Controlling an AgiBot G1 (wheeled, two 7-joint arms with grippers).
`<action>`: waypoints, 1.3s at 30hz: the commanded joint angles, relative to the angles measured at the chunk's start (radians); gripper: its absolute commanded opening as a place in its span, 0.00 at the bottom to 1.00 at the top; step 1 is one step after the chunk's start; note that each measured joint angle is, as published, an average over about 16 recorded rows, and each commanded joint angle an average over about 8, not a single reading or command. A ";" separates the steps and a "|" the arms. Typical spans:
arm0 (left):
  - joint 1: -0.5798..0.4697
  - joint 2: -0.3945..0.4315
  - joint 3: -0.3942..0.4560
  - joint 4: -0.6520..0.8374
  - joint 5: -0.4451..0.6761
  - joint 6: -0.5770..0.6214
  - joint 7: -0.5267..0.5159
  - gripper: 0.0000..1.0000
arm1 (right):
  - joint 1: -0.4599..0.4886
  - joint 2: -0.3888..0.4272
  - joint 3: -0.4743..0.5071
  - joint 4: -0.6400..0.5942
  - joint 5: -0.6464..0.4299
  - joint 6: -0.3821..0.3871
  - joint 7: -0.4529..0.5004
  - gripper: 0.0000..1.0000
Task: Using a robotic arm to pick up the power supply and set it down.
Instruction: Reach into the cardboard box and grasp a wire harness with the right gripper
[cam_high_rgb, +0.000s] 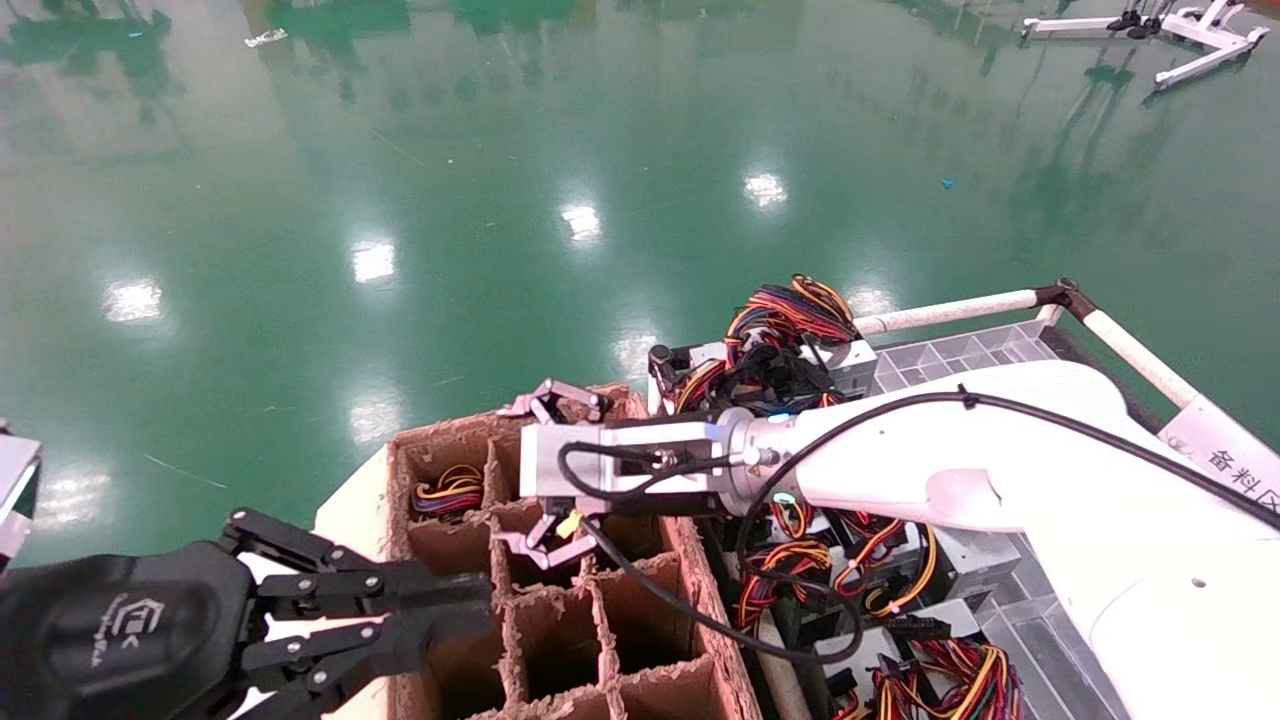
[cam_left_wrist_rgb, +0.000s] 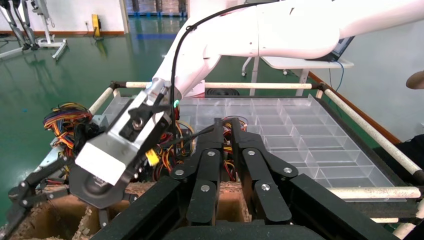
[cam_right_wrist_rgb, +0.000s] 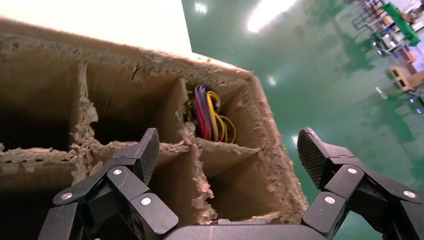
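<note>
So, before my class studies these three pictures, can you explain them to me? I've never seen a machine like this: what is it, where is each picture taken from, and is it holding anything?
It is a robot with two arms. The wide picture comes from a camera on its head; the other two come from cameras on its wrists. The right gripper hangs over a cardboard box with divided cells, fingers open and holding nothing. One far corner cell already holds a power supply, seen by its coloured wires. More power supplies sit in a clear plastic tray on the robot's right. The left gripper, black, rests at the box's near left edge with its fingers together, holding nothing.
</note>
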 joint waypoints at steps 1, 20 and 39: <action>0.000 0.000 0.000 0.000 0.000 0.000 0.000 1.00 | 0.005 -0.005 -0.029 0.004 0.003 0.016 0.002 1.00; 0.000 0.000 0.000 0.000 0.000 0.000 0.000 1.00 | 0.013 -0.012 -0.436 0.201 0.186 0.327 0.117 0.74; 0.000 0.000 0.000 0.000 0.000 0.000 0.000 1.00 | 0.044 -0.010 -0.673 0.259 0.310 0.533 0.102 0.00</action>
